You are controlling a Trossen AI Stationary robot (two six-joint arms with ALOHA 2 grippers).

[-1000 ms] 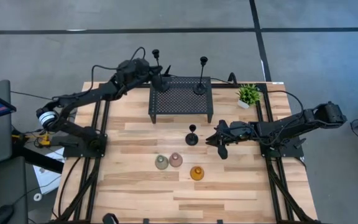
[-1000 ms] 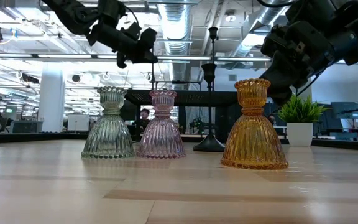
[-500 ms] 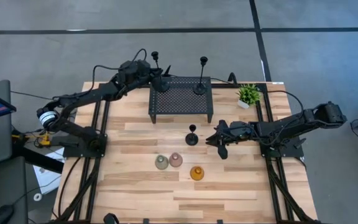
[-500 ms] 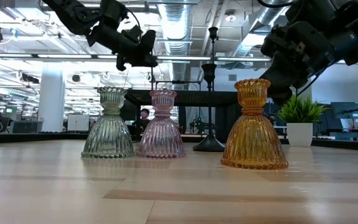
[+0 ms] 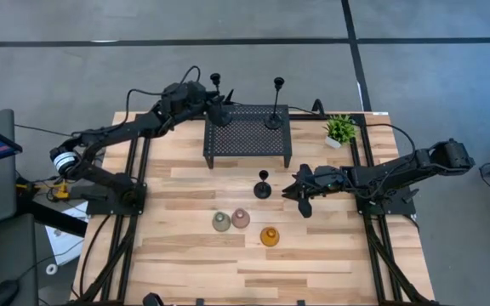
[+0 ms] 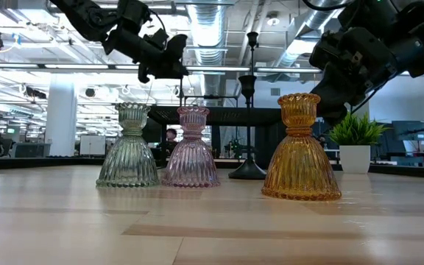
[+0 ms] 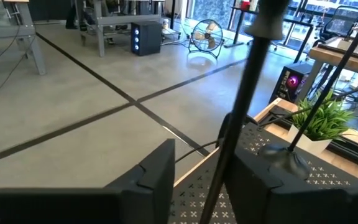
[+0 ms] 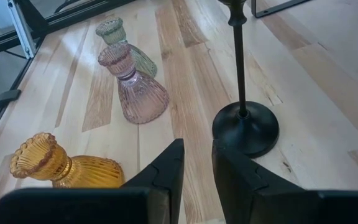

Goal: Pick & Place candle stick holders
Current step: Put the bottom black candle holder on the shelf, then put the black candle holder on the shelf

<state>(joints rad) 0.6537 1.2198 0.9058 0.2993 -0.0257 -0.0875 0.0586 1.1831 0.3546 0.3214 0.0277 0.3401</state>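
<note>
A tall black candle stick holder [image 5: 218, 106] stands with its round base on the black perforated rack [image 5: 247, 140], at the rack's far left corner. My left gripper [image 5: 212, 104] is open around that holder's stem [image 7: 241, 112], its fingers level. A second black holder [image 5: 274, 115] stands further right on the rack. A shorter black holder [image 5: 263, 188] stands on the table, and my right gripper [image 5: 299, 192] sits just to its right, open by a narrow gap with nothing between the fingers. The green [image 5: 220, 222], pink [image 5: 241, 218] and amber [image 5: 269, 236] squat holders stand nearer the front. My left gripper has the stem [image 7: 232, 146] between its two level fingers, coming from the table's left. The stem runs close along the inner side of one finger [image 7: 253, 180]; whether it touches, I cannot tell. A wide gap separates it from the other finger. The holder's base is on the rack.
A small potted plant [image 5: 340, 128] stands at the table's far right, beside the rack. Bare wood lies in front of the squat holders and along the left side. Each arm's base frame runs along one side edge of the table.
My left gripper has spread its fingers around the stem of the holder on the rack, while the arm has stayed where it was. The holder remains upright on the rack.
</note>
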